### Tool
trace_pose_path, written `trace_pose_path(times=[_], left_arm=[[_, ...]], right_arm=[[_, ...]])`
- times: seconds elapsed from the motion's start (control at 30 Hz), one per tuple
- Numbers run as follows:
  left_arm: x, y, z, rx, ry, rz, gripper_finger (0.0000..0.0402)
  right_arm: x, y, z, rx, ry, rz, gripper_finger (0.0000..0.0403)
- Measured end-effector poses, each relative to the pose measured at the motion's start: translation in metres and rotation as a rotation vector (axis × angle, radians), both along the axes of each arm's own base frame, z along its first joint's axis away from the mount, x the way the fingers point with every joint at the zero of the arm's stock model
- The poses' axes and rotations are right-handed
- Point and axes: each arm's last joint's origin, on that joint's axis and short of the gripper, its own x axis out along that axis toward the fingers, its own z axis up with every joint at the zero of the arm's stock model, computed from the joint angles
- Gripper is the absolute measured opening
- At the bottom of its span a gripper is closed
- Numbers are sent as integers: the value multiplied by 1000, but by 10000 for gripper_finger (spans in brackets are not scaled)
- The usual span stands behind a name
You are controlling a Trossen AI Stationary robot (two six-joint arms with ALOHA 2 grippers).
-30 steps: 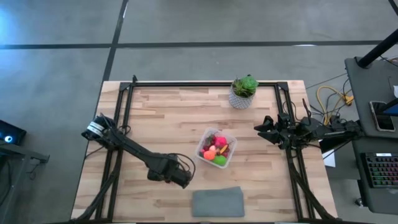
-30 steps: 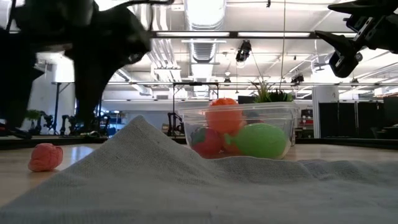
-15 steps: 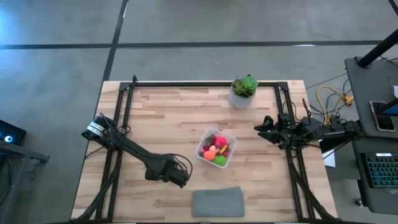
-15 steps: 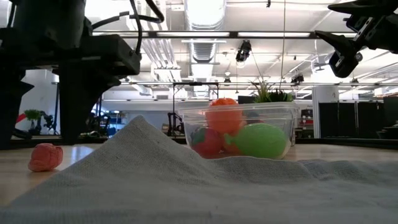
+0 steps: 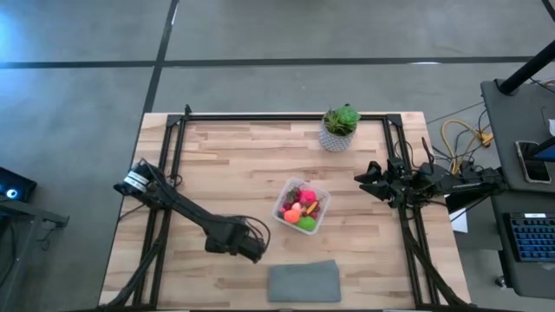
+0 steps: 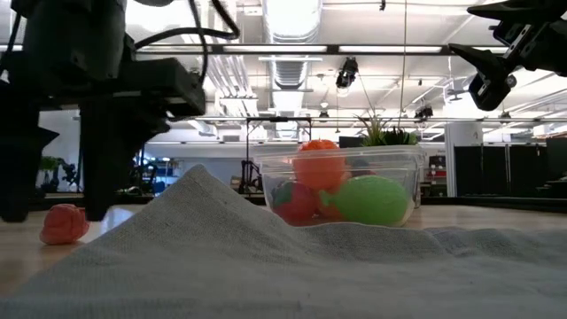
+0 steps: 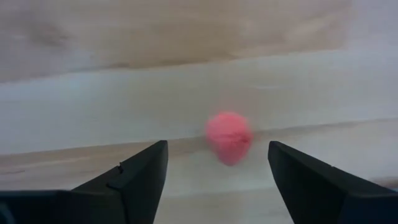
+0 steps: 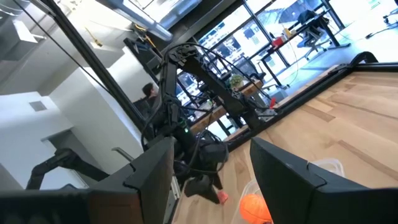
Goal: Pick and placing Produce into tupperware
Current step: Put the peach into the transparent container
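- My left hand (image 7: 217, 171) is low over the worktop (image 5: 234, 165), fingers spread wide, nothing between them
- One pink-red piece of produce (image 7: 228, 136) lies loose on the wood, dead ahead of the gap between my fingers in the left wrist view; in the low view the same piece (image 6: 64, 223) sits at the lower left of the frame, touching the board
- From above, my left hand (image 5: 247, 249) shows at the lower centre-left of the frame, near the left edge of the grey cloth (image 5: 303, 282)
- The tupperware (image 5: 303, 206) stands at frame centre, up and right of that hand, already loaded with green, orange and pink pieces; in the low view it (image 6: 339, 186) rises behind the cloth's hump
- To do this well, I reckon: keep the piece centred between the fingers, go down until the tips are just off the wood, then close gently, since a rounded toy could roll or squirt out
- Lift straight before swinging toward the tub, and clear its rim
- My right hand (image 5: 366, 180) waits at the right edge of the worktop, raised, fingers apart and empty
- A potted plant (image 5: 339, 127) stands at the top edge, well out of my path
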Motion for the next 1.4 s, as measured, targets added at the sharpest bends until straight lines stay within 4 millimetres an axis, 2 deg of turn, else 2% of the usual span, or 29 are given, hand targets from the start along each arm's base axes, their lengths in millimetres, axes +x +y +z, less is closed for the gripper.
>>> trace_pose_path(times=[0.1, 0.37, 0.9, 1.4], left_arm=[[6, -3, -3, -22, -44, 0, 263], [9, -5, -15, -24, -8, -2, 258], [9, -6, -17, -23, 4, -3, 139], [10, 0, -17, 16, 13, -15, 86]], right_arm=[[0, 0, 0, 0, 0, 0, 206], [0, 0, 0, 0, 0, 0, 206], [0, 0, 0, 0, 0, 0, 206], [0, 0, 0, 0, 0, 0, 206]])
